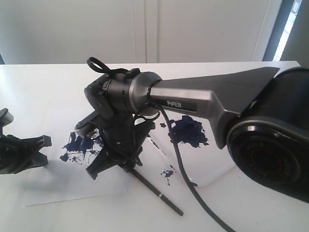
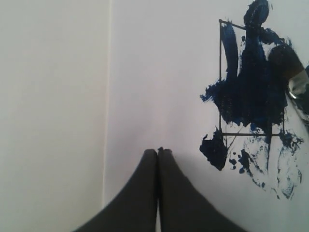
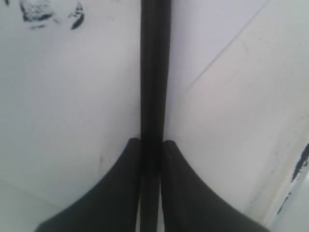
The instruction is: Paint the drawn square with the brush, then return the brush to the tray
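Note:
The brush (image 1: 159,194) is a long black stick, and my right gripper (image 1: 123,162) is shut on its handle (image 3: 154,72) above the white paper. Its silver ferrule and blue-stained tip (image 2: 293,72) rest at an edge of the drawn square (image 2: 251,82), which is thickly smeared with dark blue paint. The square (image 1: 79,144) shows partly behind the right gripper (image 3: 151,141). My left gripper (image 2: 158,151) is shut and holds nothing, hovering over bare paper beside the square; it sits at the far left (image 1: 21,153). The clear tray (image 1: 215,166) with its blue paint blob (image 1: 189,130) lies right of the paper.
The white paper sheet (image 1: 67,186) lies on a white table (image 1: 48,87). Blue splatters (image 1: 168,171) dot the table near the tray. The right arm's black cable (image 1: 186,186) hangs across the tray. A wall stands behind the table.

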